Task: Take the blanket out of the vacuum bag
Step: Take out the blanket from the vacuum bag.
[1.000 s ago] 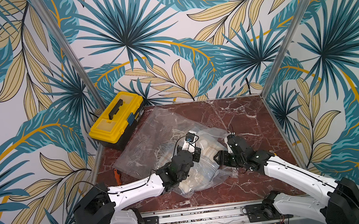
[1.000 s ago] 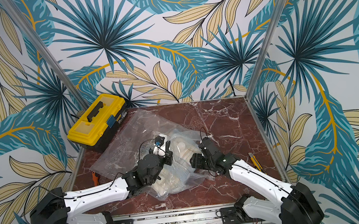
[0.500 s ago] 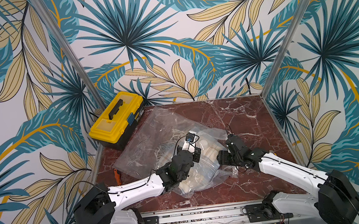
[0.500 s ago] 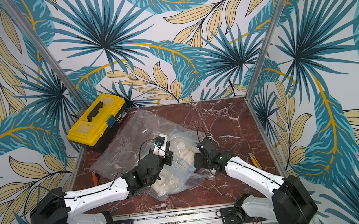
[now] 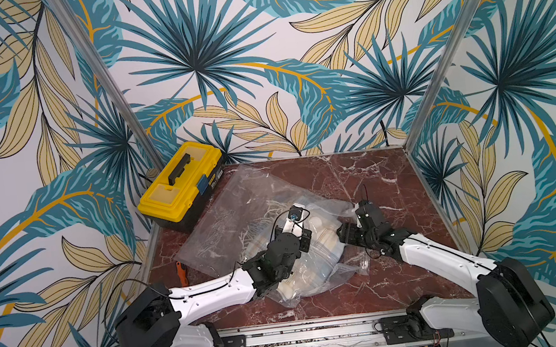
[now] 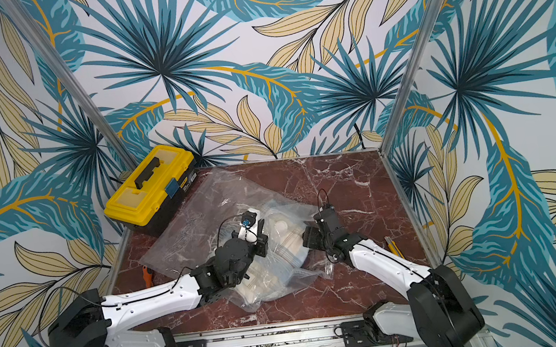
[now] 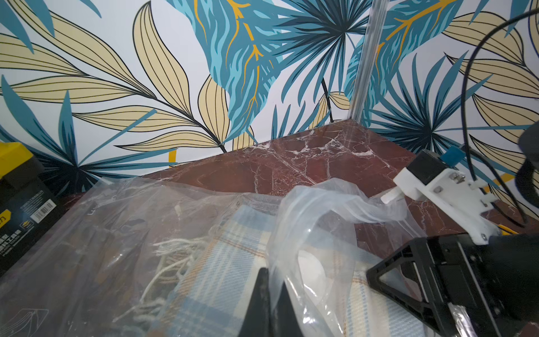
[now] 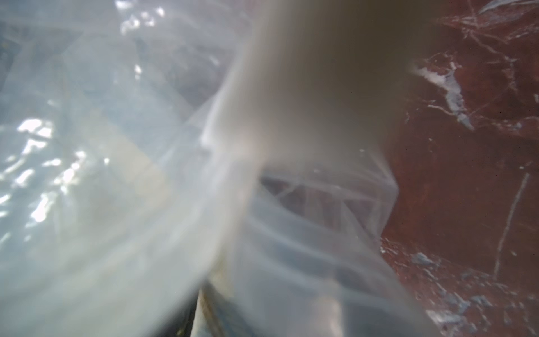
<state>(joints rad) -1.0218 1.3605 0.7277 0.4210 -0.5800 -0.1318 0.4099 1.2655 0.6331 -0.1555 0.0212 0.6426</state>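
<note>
Pinching a fold of the clear vacuum bag (image 7: pixel 122 233), the left gripper (image 7: pixel 269 281) is fully closed on the film. Just beyond its jaws, inside the bag, lies the fringed blue plaid blanket (image 7: pixel 224 262). The right gripper (image 5: pixel 344 238) is spread wide at the bag's edge, gripping nothing. Well away from both jaws, a closed yellow toolbox (image 5: pixel 182 189) carries a barcode label (image 7: pixel 43 208), its print unreadable.

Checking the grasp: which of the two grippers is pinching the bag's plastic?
The left gripper: its jaws are shut on a fold of the vacuum bag, while the right gripper stands open.
</note>
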